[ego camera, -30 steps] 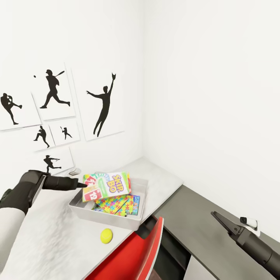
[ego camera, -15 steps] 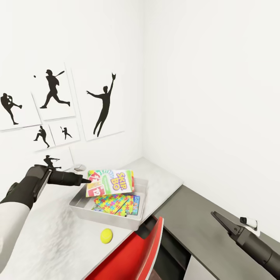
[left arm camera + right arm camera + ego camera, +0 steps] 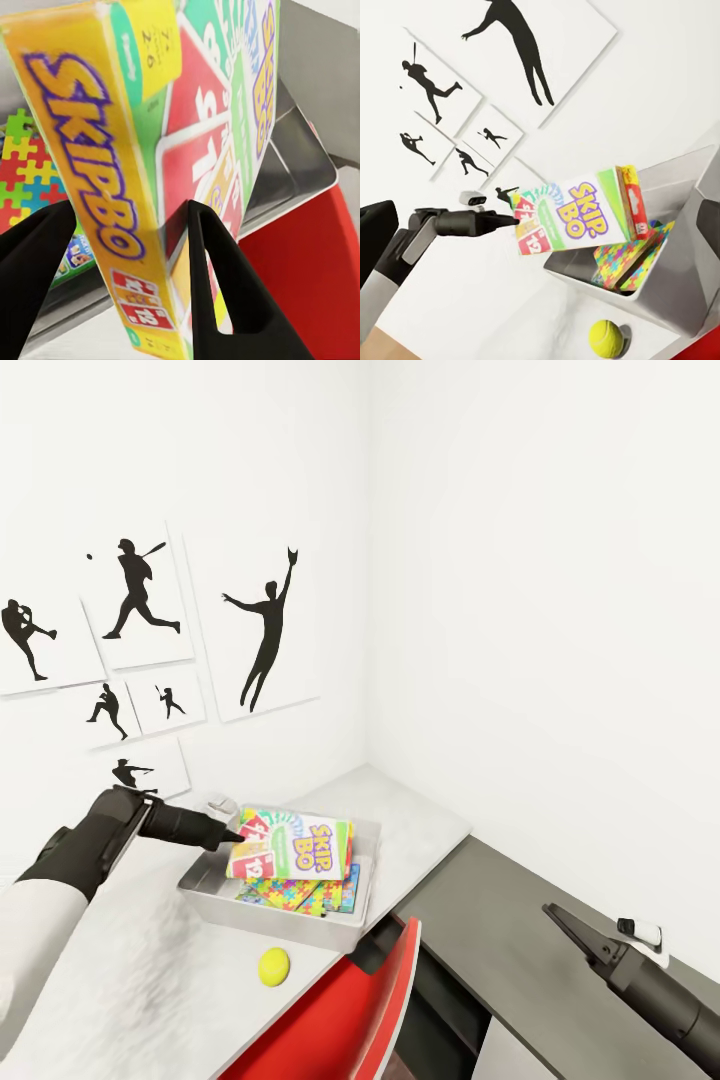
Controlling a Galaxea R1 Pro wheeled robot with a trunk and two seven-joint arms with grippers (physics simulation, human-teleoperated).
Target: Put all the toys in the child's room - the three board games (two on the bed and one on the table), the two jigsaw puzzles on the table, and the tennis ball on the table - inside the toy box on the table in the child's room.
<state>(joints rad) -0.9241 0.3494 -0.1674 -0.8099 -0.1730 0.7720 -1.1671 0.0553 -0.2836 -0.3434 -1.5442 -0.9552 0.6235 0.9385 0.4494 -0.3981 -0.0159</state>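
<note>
We see the left gripper (image 3: 232, 834) clamped on the left edge of the Skip-Bo board game (image 3: 292, 846), its two black fingers (image 3: 225, 285) pressed on either face of the box, which it holds above the toy box (image 3: 222, 896) on the far right part of the table (image 3: 120, 980). Inside the toy box lie the jigsaw puzzles (image 3: 292, 891), stacked under the held box, while the tennis ball (image 3: 273, 966) rests on the table just in front of the toy box, next to a red chair back (image 3: 345, 1020). Over the dark-grey cabinet (image 3: 510, 950) to the right, the right gripper (image 3: 553, 912) hangs with fingers wide open, holding nothing.
</note>
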